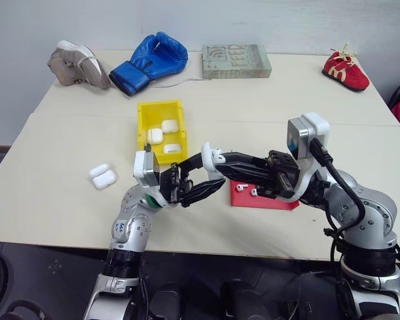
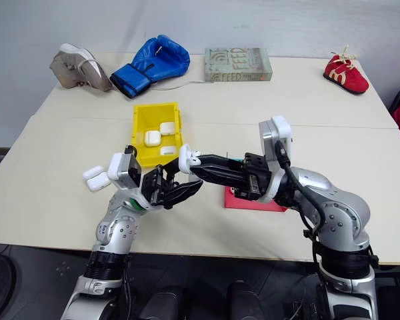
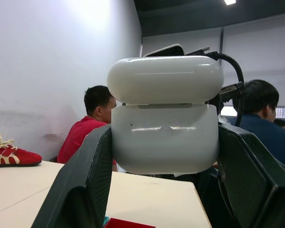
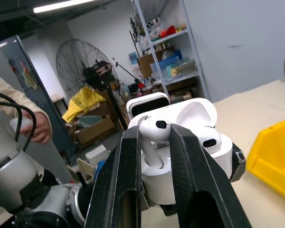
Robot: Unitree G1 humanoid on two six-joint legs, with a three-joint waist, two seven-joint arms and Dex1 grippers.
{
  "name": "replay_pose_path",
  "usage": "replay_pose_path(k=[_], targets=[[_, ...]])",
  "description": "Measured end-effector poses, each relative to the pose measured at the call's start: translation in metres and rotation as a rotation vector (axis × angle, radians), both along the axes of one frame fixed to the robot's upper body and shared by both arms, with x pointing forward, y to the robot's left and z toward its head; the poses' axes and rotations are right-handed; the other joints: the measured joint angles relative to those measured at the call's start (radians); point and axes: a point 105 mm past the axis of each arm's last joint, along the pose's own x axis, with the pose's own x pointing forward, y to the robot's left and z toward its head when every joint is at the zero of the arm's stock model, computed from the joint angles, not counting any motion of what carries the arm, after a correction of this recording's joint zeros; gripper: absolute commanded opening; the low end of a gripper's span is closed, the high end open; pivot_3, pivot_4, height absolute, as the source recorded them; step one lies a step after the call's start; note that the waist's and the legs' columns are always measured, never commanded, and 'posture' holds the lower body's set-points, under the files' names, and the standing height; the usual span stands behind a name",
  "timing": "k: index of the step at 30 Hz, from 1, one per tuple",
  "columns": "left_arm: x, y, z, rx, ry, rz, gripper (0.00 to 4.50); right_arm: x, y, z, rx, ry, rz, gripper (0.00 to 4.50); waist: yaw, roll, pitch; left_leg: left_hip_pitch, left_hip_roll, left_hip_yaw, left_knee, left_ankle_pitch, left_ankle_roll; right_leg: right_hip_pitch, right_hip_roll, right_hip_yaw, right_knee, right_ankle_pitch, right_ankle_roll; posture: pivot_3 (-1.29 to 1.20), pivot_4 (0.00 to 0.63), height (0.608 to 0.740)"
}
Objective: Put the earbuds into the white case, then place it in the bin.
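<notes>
Above the tabletop's near edge, clear of the yellow bin (three cases already inside), the left claw clamps the white case lid-open, presenting its sockets to the right claw. That claw pinches one earbud over an empty socket; the other earbud looks seated. Open room lies all round.
</notes>
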Motion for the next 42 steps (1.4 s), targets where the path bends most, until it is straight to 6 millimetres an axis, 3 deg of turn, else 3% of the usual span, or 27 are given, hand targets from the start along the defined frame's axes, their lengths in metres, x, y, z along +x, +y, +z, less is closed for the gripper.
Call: replay_pose_path(k=[6, 11, 14, 16, 18, 21, 26, 33, 37, 42], targets=[[0.002, 0.005, 0.001, -0.001, -0.001, 0.021, 2.78, -0.003, -0.013, -0.003, -0.056, -0.035, -0.016, 3.14, 0.002, 0.000, 0.000, 0.000, 0.000, 0.000, 0.000, 0.000, 0.000, 0.000, 0.000, 0.000, -0.001, 0.000, 0.000, 0.00, 0.150, 0.740], [0.007, 0.016, -0.005, 0.105, -0.013, 0.078, 2.78, -0.008, -0.049, -0.015, -0.145, 0.046, -0.081, 3.14, 0.007, -0.001, 0.001, 0.000, 0.000, 0.000, 0.000, -0.001, 0.001, 0.001, 0.000, 0.000, -0.004, 0.000, 0.000, 0.00, 0.150, 0.740], [0.017, 0.026, -0.021, 0.290, -0.004, 0.178, 2.78, -0.006, -0.070, -0.018, -0.199, 0.039, -0.174, 2.49, 0.006, -0.001, 0.001, 0.000, 0.000, 0.000, 0.000, -0.001, 0.001, 0.002, 0.000, 0.000, -0.004, 0.000, 0.000, 0.00, 0.150, 0.740], [0.020, 0.024, -0.029, 0.378, -0.008, 0.204, 2.78, -0.003, -0.073, -0.019, -0.228, -0.001, -0.208, 1.84, 0.003, -0.001, 0.001, 0.000, 0.000, 0.001, 0.000, -0.001, 0.002, 0.002, 0.000, 0.001, -0.005, 0.000, 0.000, 0.00, 0.150, 0.740], [0.020, 0.018, -0.038, 0.470, -0.023, 0.195, 2.78, 0.001, -0.072, -0.021, -0.263, -0.053, -0.231, 1.11, 0.002, -0.001, 0.001, 0.000, 0.000, 0.001, 0.000, -0.001, 0.002, 0.002, 0.000, 0.001, -0.004, 0.000, 0.000, 0.00, 0.150, 0.740], [0.022, 0.008, -0.045, 0.583, -0.051, 0.192, 2.78, 0.007, -0.051, -0.013, -0.274, -0.148, -0.206, 0.03, -0.001, -0.001, 0.001, 0.000, 0.000, 0.001, -0.001, 0.000, 0.001, 0.001, 0.000, 0.001, -0.003, 0.000, 0.000, 0.00, 0.150, 0.740], [0.021, -0.005, -0.046, 0.640, -0.096, 0.174, 2.78, 0.012, -0.014, -0.023, -0.388, -0.257, -0.145, 0.03, 0.003, -0.001, 0.001, 0.000, 0.000, 0.000, -0.001, -0.001, 0.001, 0.000, 0.000, 0.001, -0.004, 0.000, 0.000, 0.00, 0.150, 0.740], [0.021, -0.004, -0.048, 0.651, -0.090, 0.183, 2.78, 0.017, -0.004, -0.039, -0.484, -0.300, -0.148, 0.03, 0.005, -0.002, 0.001, -0.001, 0.000, 0.000, -0.001, -0.001, 0.001, 0.000, 0.000, 0.000, -0.005, 0.000, 0.000, 0.00, 0.150, 0.740], [0.020, 0.000, -0.050, 0.656, -0.091, 0.191, 2.78, 0.019, -0.022, -0.052, -0.564, -0.273, -0.187, 0.03, 0.009, -0.002, 0.001, -0.001, 0.000, 0.000, -0.001, -0.001, 0.002, 0.000, -0.001, 0.000, -0.005, 0.000, 0.000, 0.00, 0.150, 0.740], [0.016, 0.005, -0.040, 0.602, -0.091, 0.197, 2.78, 0.018, -0.066, -0.076, -0.576, -0.135, -0.290, 0.03, 0.018, -0.002, 0.001, -0.001, 0.000, 0.000, -0.001, -0.001, 0.002, 0.001, -0.001, 0.000, -0.005, 0.000, 0.000, 0.00, 0.150, 0.740]])
